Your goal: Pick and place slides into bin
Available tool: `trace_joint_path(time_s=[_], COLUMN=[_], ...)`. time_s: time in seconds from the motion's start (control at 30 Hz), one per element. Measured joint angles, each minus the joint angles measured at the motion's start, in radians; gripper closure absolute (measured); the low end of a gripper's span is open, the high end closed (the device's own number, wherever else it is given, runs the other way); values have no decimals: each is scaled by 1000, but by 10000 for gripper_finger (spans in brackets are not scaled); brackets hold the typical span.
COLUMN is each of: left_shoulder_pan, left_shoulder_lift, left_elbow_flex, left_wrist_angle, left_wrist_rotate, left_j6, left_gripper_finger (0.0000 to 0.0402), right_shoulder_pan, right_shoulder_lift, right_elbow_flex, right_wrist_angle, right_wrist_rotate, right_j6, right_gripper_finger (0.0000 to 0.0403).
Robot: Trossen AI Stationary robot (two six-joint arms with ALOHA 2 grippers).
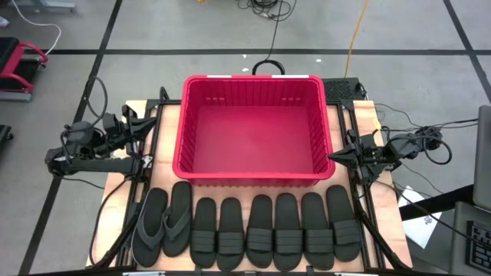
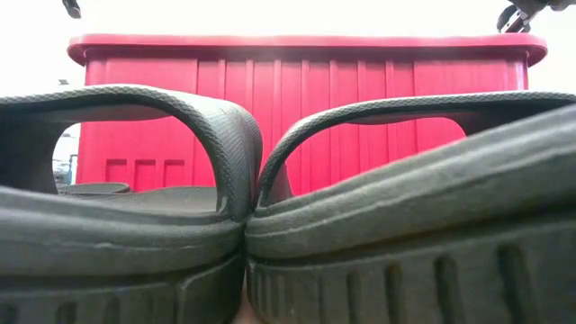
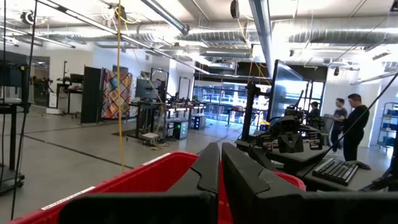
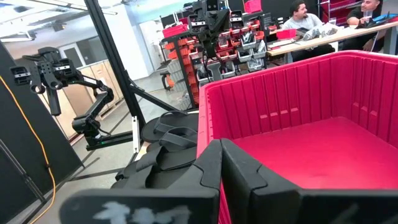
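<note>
Plastic walls of the red bin (image 1: 253, 126) fill the upper centre of the high view; it is one basket, empty, with ribbed sides and a thick rim, and it looks rigid and unlikely to shift when a sandal drops in. Below it, along the bottom edge of that view, lies a single row of eight pieces of footwear, heels pointing toward the bin and sides touching or nearly so. Six of them are the black slides (image 1: 275, 221) with a wide ribbed strap, taking up the centre and lower right of the row; two are the longer grey flip-flops (image 1: 163, 224) at the lower left. All appear to be light, soft rubber that would flex rather than break, with a grippy, not slippery, surface. The raised strap arch, seen close in the low view (image 2: 193, 112), seems the best place to pinch, since the soles lie flat and tightly packed with little room for a finger between them. The left gripper (image 1: 135, 123) sits at the middle left of the high view, beside the bin's left wall, its fingers pressed together and holding nothing. The right gripper (image 1: 337, 156) sits at the middle right, just beside the bin's lower right corner, likewise closed and empty.
</note>
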Motion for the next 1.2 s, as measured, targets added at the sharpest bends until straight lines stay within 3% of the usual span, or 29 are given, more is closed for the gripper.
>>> trace_joint_path(time_s=[0.67,1.2], left_shoulder_pan=[0,0], left_shoulder_lift=[0,0], left_elbow_flex=[0,0], left_wrist_angle=[0,17], left_wrist_rotate=[0,-5], left_j6=[0,-76], left_gripper_finger=[380,380], right_shoulder_pan=[0,0], right_shoulder_lift=[0,72], right_elbow_flex=[0,0], right_wrist_angle=[17,232], right_wrist_rotate=[0,1], right_j6=[17,39], right_gripper_finger=[403,403])
